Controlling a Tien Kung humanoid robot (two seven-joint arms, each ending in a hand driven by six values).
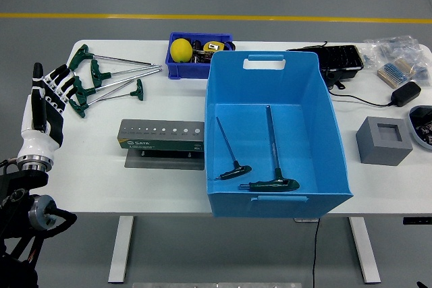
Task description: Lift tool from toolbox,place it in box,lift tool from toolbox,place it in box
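The left hand (44, 102) hovers over the surface's (162, 187) left edge, fingers straight and spread, grasping nothing. The right hand is out of view, so the left is the only one placed to act.

Two T-handle wrenches already lie in the blue box (270, 65), handles toward 6 o'clock, shafts pointing to 12.

The loose wrenches (111, 75) lie in a fan just beside the fingertips, at about 2 o'clock from the hand. Their green handles cluster on the near, left side, and the steel shafts run off toward 3 o'clock. The long axis thus lies roughly across the hand's reach, handles first.

The grey tool holder (162, 136) sits at 4 o'clock from the hand, between it and the box; its slots look empty.

A next grasp would likely mean a short reach toward 2 o'clock onto a handle.
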